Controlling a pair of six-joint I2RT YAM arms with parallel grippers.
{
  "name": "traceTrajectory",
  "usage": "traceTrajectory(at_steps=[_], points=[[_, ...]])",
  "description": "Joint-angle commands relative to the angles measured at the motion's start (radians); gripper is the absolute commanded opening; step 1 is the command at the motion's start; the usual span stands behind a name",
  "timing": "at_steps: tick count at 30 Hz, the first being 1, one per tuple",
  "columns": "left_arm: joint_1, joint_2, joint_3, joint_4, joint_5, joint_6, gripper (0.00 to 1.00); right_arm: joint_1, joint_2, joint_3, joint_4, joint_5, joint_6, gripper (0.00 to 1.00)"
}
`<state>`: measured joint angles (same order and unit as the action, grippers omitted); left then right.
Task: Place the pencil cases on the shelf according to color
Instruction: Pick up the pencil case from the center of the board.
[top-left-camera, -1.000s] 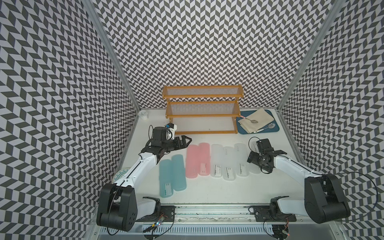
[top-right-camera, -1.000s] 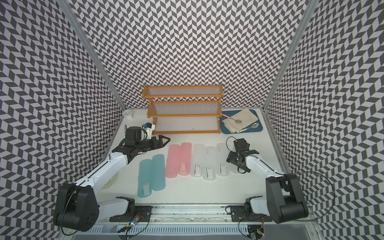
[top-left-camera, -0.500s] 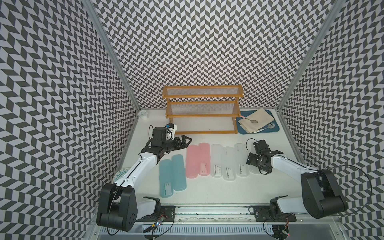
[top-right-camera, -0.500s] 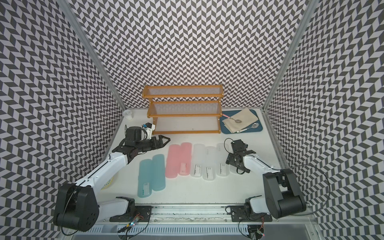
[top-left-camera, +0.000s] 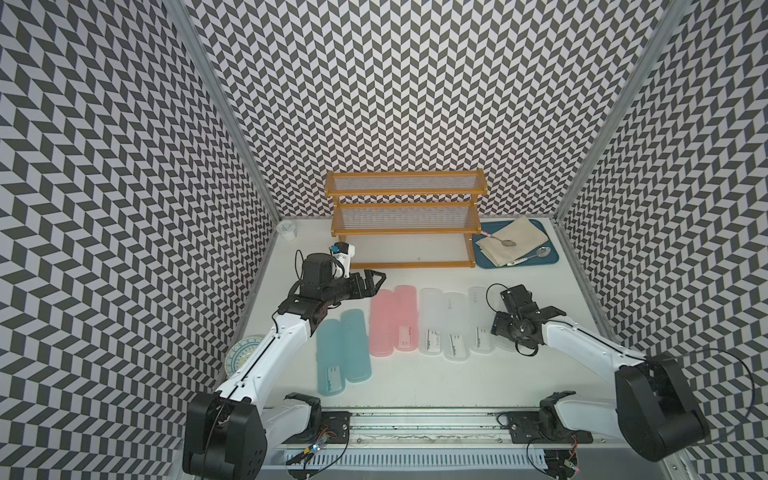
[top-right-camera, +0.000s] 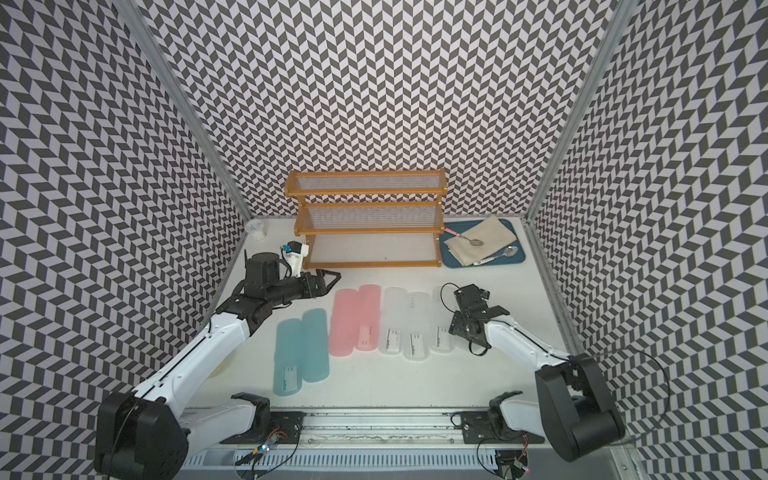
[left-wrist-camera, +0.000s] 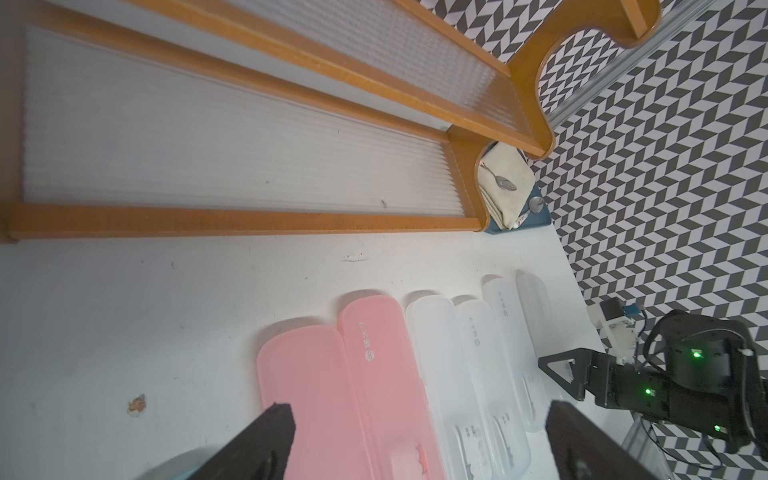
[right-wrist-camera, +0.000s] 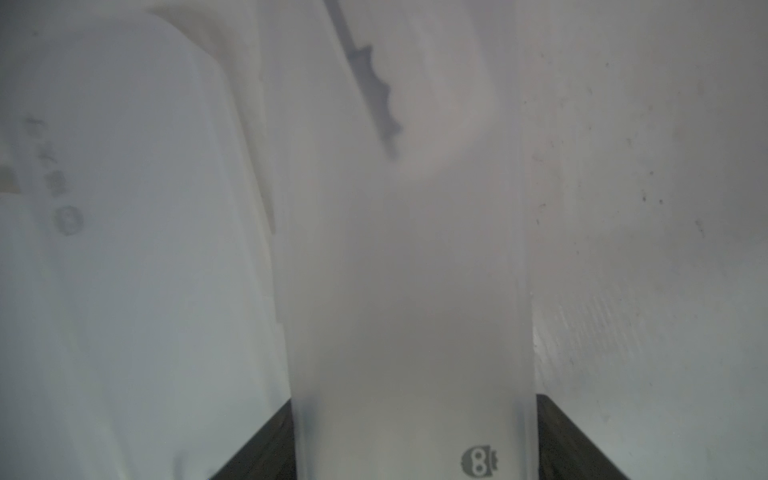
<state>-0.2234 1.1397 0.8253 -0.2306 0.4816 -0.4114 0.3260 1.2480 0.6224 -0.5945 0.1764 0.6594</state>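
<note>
Several pencil cases lie in a row on the white table: two teal (top-left-camera: 330, 361), two pink (top-left-camera: 381, 324) and frosted white ones (top-left-camera: 431, 322). My right gripper (right-wrist-camera: 411, 436) is down over the rightmost white case (right-wrist-camera: 407, 291) and shut on it, a finger against each long edge. In a top view the gripper (top-left-camera: 509, 332) hides most of that case. My left gripper (top-left-camera: 372, 282) hovers open above the far ends of the pink cases (left-wrist-camera: 374, 395), holding nothing. The orange-brown shelf (top-left-camera: 403, 193) stands at the back wall with all three tiers bare.
A blue tray (top-left-camera: 540, 259) with a beige cloth and spoons sits right of the shelf. A small white cup (top-left-camera: 286, 230) stands in the back left corner. A patterned plate (top-left-camera: 243, 357) lies under my left arm. Patterned walls close three sides.
My right gripper has shifted slightly left onto the rightmost white case and its jaws have closed in on it. The left arm has risen slightly.
</note>
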Motion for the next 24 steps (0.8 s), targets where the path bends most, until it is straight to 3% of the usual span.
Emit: traceTrajectory(at_steps=[1, 11, 18, 24], points=[[-0.007, -0.027, 0.093, -0.053, -0.06, 0.024, 0.99, 0.017, -0.079, 0.069, -0.043, 0.0, 0.006, 0.74], [-0.074, 0.008, 0.254, -0.005, -0.097, -0.066, 1.0, 0.106, -0.154, 0.365, -0.111, -0.138, -0.137, 0.69], [-0.1, 0.19, 0.508, -0.032, -0.144, 0.01, 1.0, 0.132, -0.03, 0.681, -0.113, -0.184, -0.217, 0.69], [-0.1, 0.26, 0.505, 0.055, -0.143, 0.053, 1.0, 0.132, 0.114, 0.911, -0.088, -0.149, -0.276, 0.69]])
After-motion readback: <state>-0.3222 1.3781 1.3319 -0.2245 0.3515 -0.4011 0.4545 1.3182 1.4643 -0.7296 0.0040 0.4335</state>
